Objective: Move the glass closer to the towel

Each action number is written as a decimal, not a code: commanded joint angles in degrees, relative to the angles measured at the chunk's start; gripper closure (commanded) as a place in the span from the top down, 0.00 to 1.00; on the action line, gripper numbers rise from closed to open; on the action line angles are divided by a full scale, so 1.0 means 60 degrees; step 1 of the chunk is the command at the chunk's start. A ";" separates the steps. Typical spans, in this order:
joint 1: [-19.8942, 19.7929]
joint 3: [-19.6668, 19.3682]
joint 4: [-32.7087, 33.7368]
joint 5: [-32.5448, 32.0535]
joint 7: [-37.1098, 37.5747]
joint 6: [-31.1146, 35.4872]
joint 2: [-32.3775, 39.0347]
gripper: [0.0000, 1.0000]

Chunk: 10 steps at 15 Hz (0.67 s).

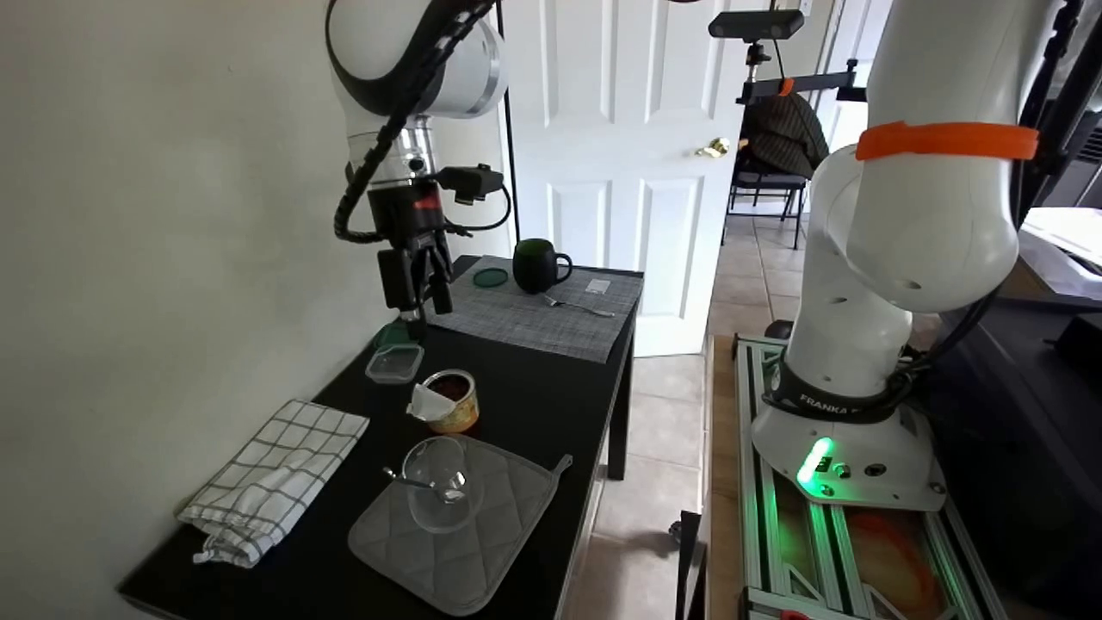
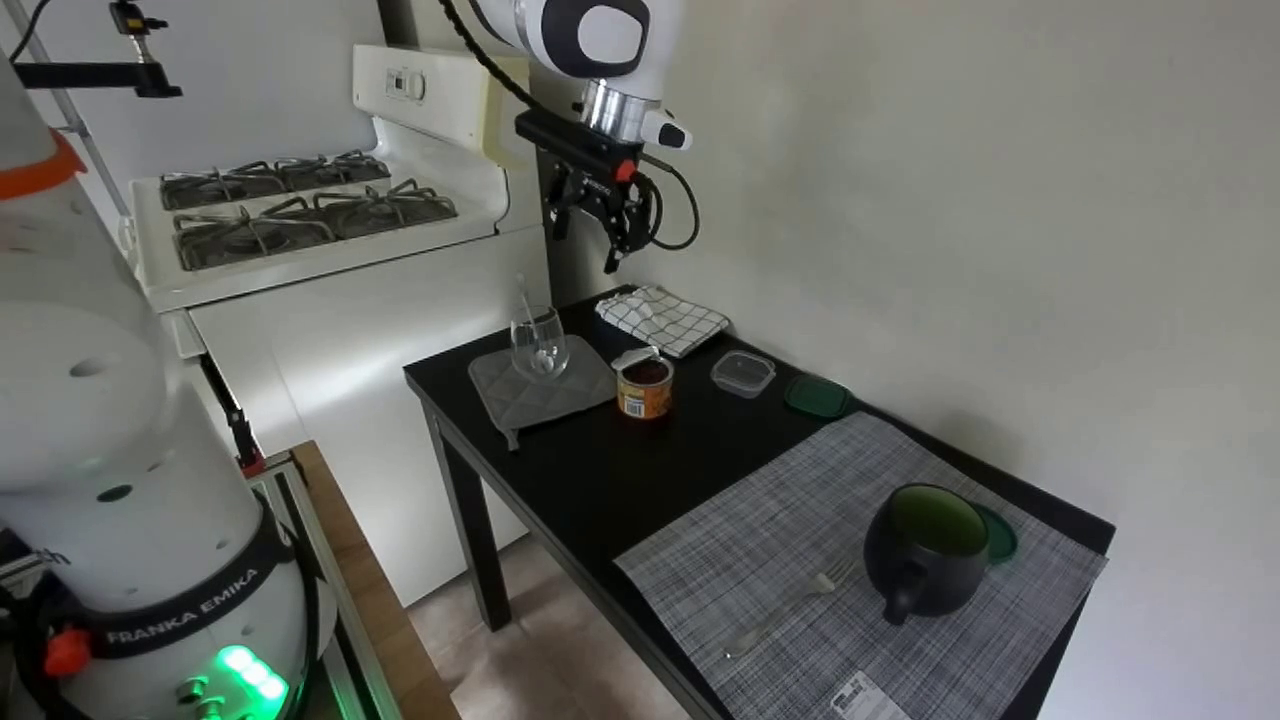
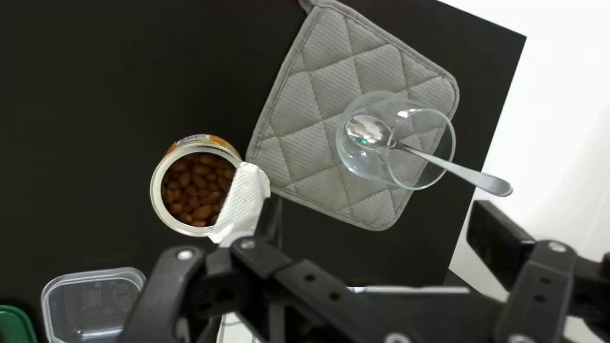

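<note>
The clear glass stands on the grey quilted pot holder (image 1: 516,525), with a metal spoon (image 3: 472,178) leaning in it. The glass shows in both exterior views (image 1: 430,517) (image 2: 524,345) and in the wrist view (image 3: 369,164). The towel, white with a dark grid, lies folded beside the pot holder by the wall, in both exterior views (image 1: 284,474) (image 2: 668,320). A gap of black table separates glass and towel. My gripper (image 1: 428,317) (image 2: 585,250) (image 3: 383,224) is open and empty, raised above the table. In the wrist view, the towel is largely hidden by the gripper.
An opened can of nuts (image 1: 455,409) with a peeled lid stands close to the pot holder. A clear plastic container (image 2: 743,373) and green lid (image 2: 816,396) lie by the wall. A black mug (image 2: 925,550) and fork (image 2: 790,610) are on the grey placemat (image 2: 720,560).
</note>
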 commanded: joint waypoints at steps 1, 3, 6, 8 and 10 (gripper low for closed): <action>-0.0059 0.0057 0.0041 0.0021 -0.0065 -0.0061 -0.0008 1.00; 0.0015 0.0154 -0.0013 -0.0181 0.0352 0.0110 0.0002 1.00; 0.0263 0.0538 -0.0460 -0.1027 0.1726 0.0532 -0.0147 1.00; 0.0431 0.0810 -0.0652 -0.1605 0.2592 0.0439 -0.0222 1.00; 0.0594 0.1037 -0.0741 -0.2005 0.2633 0.0466 -0.0069 1.00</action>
